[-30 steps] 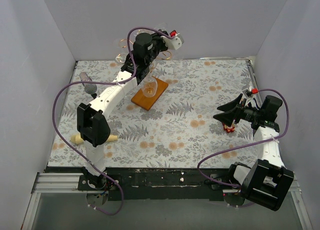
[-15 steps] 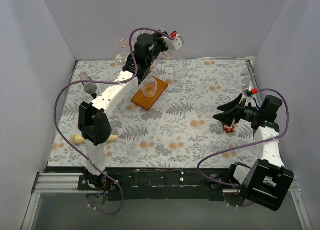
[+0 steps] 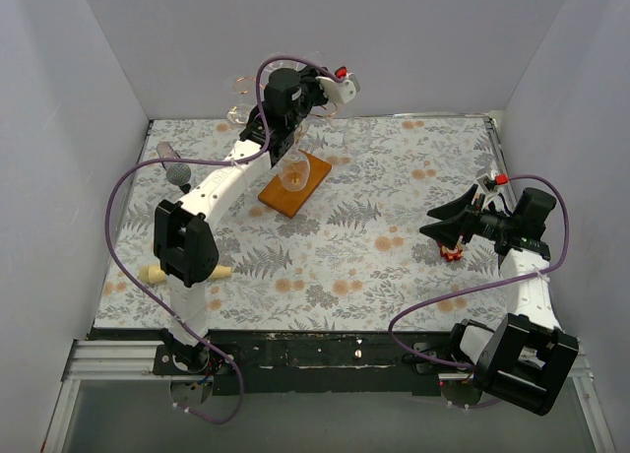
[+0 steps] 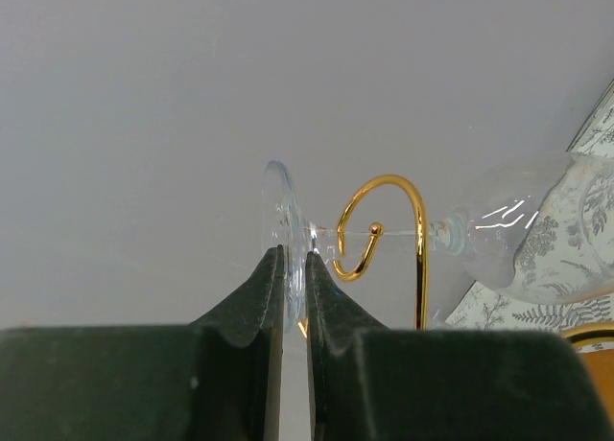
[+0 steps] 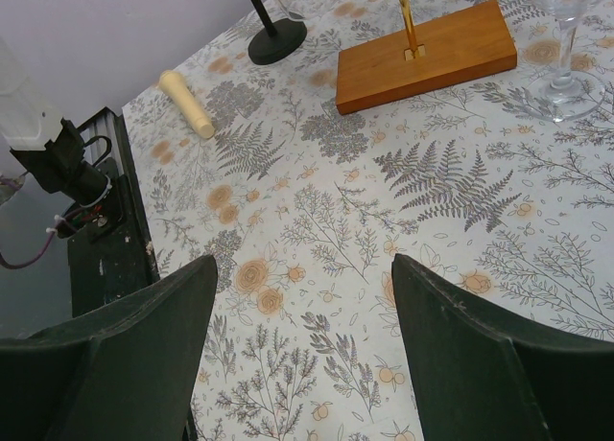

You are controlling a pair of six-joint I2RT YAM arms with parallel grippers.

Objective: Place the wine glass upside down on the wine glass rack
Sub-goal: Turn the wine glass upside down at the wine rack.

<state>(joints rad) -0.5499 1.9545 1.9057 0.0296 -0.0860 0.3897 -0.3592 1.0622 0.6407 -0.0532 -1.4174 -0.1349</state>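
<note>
left gripper (image 4: 295, 256) is clamped on the foot of the wine glass (image 4: 533, 232), up high, its stem right at a curled arm of the rack (image 4: 418, 232); right gripper (image 5: 302, 265) hangs wide apart over the table (image 5: 326, 220).

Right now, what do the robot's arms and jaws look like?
The left arm and right arm match: white tubular links between blocky black joint housings, each trailing a looping purple cable. The jaws are dark, matte and wedge-shaped.
</note>
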